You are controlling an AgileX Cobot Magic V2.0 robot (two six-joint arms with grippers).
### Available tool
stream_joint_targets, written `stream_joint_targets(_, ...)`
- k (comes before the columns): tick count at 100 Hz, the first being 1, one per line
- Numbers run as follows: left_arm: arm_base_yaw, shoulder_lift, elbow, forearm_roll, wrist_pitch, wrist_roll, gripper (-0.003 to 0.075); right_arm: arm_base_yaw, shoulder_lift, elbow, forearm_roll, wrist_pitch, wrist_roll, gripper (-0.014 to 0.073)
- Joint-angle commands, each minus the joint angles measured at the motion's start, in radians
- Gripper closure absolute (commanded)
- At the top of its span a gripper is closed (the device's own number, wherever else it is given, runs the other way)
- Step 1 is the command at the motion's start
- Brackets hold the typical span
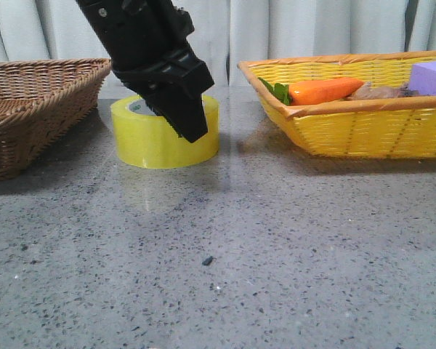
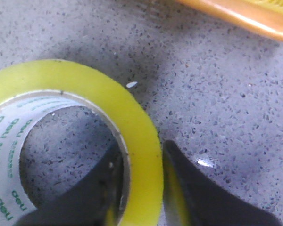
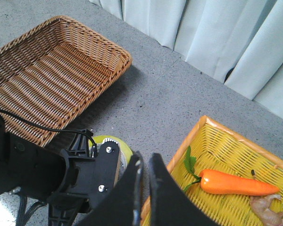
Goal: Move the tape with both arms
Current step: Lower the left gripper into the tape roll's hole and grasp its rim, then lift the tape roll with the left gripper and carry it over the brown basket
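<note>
The tape (image 1: 149, 142) is a thick yellow roll with a white core. It rests flat on the grey table between the two baskets. My left gripper (image 1: 189, 123) comes down onto its right side. In the left wrist view the left gripper (image 2: 141, 146) straddles the wall of the tape (image 2: 85, 84), one finger inside the core and one outside, both pressed against it. My right gripper (image 3: 145, 155) hovers high above, shut and empty, looking down on the left arm (image 3: 85, 174) and a sliver of the tape (image 3: 118, 141).
A brown wicker basket (image 1: 29, 94) stands at the left. At the right, a yellow basket (image 1: 363, 131) holds an orange carrot (image 1: 323, 90) and a purple block (image 1: 430, 76). Pale curtains hang behind the table.
</note>
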Motion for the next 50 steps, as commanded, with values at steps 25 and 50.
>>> stream_joint_targets(25,-0.006,-0.041,-0.049,-0.005,-0.012,-0.001,0.0741,-0.008,-0.04,-0.029,-0.011,-0.059,-0.01,0.0666)
stream_joint_targets(50,0.017,-0.045,-0.238,-0.002,0.172,-0.027,0.0741,-0.008,-0.04,-0.029,-0.011,-0.061,-0.01,0.0666)
